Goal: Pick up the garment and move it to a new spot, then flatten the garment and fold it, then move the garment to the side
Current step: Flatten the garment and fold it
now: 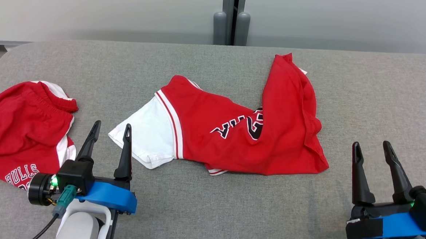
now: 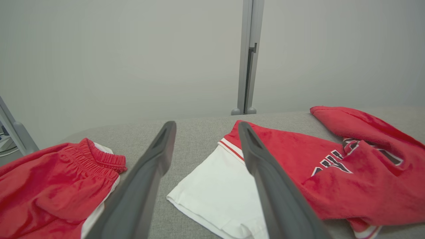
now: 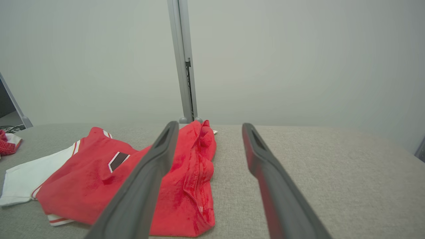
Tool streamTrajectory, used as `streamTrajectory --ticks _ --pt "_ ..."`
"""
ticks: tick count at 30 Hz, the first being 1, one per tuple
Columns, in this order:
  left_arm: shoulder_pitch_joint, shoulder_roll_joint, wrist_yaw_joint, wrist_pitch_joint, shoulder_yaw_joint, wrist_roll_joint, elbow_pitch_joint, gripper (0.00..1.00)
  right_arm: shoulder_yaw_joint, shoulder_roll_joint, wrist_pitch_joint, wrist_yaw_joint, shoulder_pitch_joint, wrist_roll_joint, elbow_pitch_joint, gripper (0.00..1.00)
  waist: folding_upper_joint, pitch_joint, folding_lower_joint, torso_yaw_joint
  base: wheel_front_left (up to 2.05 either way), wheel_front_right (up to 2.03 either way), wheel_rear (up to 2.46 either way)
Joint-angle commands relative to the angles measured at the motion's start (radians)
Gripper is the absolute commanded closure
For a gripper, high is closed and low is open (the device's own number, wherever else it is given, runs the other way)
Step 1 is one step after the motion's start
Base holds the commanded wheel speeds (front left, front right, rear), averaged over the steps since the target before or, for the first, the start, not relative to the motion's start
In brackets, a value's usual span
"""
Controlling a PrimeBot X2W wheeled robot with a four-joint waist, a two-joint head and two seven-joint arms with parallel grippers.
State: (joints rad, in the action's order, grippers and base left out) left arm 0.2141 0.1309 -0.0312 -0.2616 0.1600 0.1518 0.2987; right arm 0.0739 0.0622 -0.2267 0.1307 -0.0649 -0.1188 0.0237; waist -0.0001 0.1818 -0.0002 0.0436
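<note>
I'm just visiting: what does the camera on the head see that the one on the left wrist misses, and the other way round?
Head, not left wrist: the right gripper, open, and the BULLS lettering on the shorts.
Left wrist, not head: a slanted grey bar at the far left, and the upper length of the wall post.
Both: the left gripper, open, the red and white shirt, the shorts and the grey table.

White "BULLS" lettering on the red shorts (image 1: 22, 131).
</note>
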Motion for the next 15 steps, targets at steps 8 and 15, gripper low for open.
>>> streamTrajectory --ticks 8,15 --pt "-0.018 0.013 0.012 0.003 -0.003 0.016 0.004 0.0 -0.01 -0.011 0.021 0.0 0.038 -0.018 -0.03 0.0 0.0001 -0.015 0.0002 -0.01 0.0 0.0 0.0" --pt "0.066 0.024 -0.027 0.117 0.001 0.062 0.035 0.0 -0.024 -0.012 0.029 0.0 0.019 -0.033 -0.027 0.0 0.0001 0.025 0.0002 -0.012 0.0 0.0 0.0"
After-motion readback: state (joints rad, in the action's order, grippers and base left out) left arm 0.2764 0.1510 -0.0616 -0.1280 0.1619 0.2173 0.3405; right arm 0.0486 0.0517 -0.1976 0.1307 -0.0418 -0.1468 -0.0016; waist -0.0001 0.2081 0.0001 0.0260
